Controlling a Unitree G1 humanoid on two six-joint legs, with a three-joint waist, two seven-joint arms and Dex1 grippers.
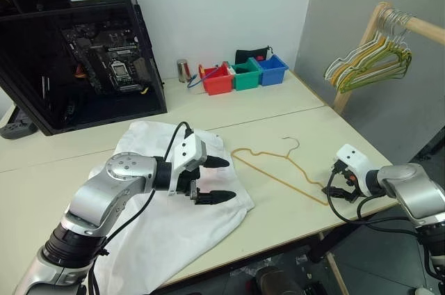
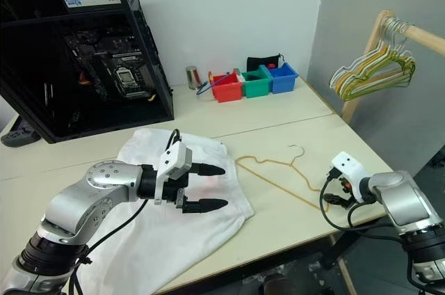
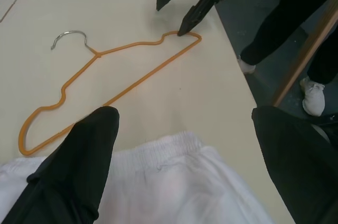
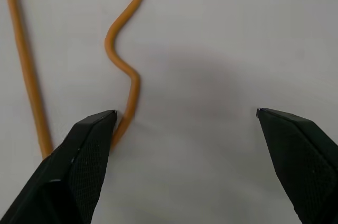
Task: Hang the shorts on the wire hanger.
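Shorts point(image 1: 174, 218) lie flat on the table point(image 1: 278, 110) under my wide-open left gripper point(image 1: 217, 179), waistband toward the wire hanger point(image 1: 278, 170) just beside them. My right gripper point(image 3: 182, 15), also spread wide and empty, hovers at the hanger's far shoulder end, so that arm is nearer; its long bar runs between my two grippers.

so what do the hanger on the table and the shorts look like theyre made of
The wire hanger looks like thin metal wire with a matte orange-tan coating, probably plastic or paint; its hook is bare, shiny silver metal. The shorts look like thin white woven or knit fabric, matte and softly wrinkled, with a gathered elastic-looking waistband. The exact fibre cannot be told.
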